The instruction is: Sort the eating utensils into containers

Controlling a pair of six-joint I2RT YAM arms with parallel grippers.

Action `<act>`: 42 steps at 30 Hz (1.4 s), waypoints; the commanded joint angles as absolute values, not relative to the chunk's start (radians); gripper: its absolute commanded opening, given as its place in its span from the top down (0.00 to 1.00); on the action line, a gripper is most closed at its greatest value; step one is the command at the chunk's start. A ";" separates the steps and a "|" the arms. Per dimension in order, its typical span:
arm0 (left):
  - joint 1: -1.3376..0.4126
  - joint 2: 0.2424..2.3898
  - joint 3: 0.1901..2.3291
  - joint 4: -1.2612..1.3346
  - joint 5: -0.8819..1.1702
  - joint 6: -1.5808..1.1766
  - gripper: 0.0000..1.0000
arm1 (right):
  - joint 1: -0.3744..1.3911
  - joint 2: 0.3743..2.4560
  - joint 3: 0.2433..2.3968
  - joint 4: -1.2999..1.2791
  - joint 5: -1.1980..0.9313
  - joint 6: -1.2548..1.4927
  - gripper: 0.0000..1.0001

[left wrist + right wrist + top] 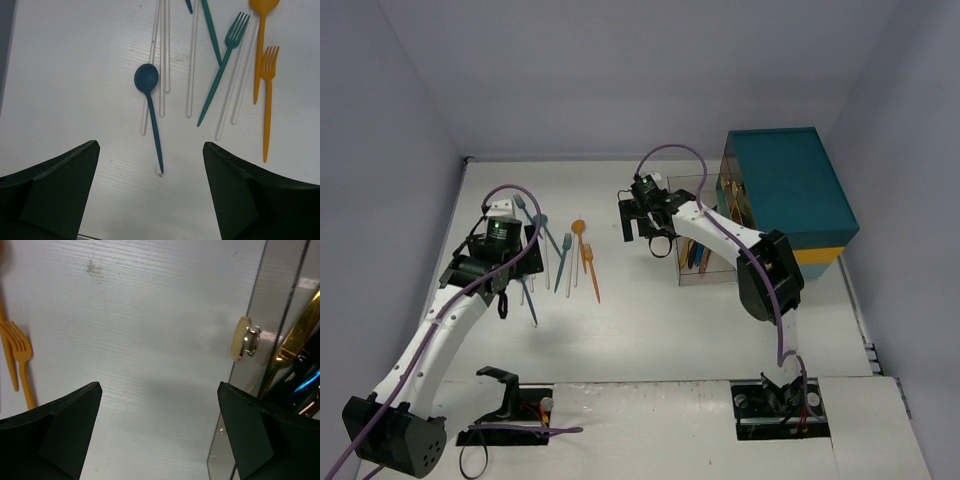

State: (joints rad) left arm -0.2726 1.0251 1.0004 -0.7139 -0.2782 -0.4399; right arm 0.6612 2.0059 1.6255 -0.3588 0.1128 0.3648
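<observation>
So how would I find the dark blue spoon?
Look at the left half of the white table, where loose utensils lie side by side. The dark blue spoon is on their left side, crossing a clear one. Nothing else there is dark blue with a round bowl.

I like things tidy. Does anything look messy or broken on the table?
Nothing looks broken or spilled. The loose utensils are only jumbled: the blue spoon lies across a clear one, and the teal fork crosses another teal handle.

We're seeing utensils lying spread centre-left of frame; container sitting right of centre, more utensils lying inside; chest standing just right of it.
</observation>
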 commanded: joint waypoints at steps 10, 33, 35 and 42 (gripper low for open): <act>-0.272 0.950 0.883 -0.614 -0.364 -0.384 0.18 | 0.663 2.164 1.730 -0.308 0.299 0.391 0.01; -0.272 0.977 0.891 -0.617 -0.393 -0.358 0.18 | 0.489 2.021 1.554 -0.332 0.511 0.330 0.00; -0.273 0.976 0.891 -0.615 -0.393 -0.357 0.18 | 0.477 2.028 1.555 -0.334 0.520 0.328 0.00; -0.272 0.971 0.888 -0.617 -0.400 -0.357 0.18 | 0.441 2.049 1.550 -0.355 0.615 0.320 0.00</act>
State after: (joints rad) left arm -0.2729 0.9752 0.8581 -0.6526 -0.3709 -0.3705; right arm 0.4630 2.0991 1.5497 -0.3151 0.4653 0.3358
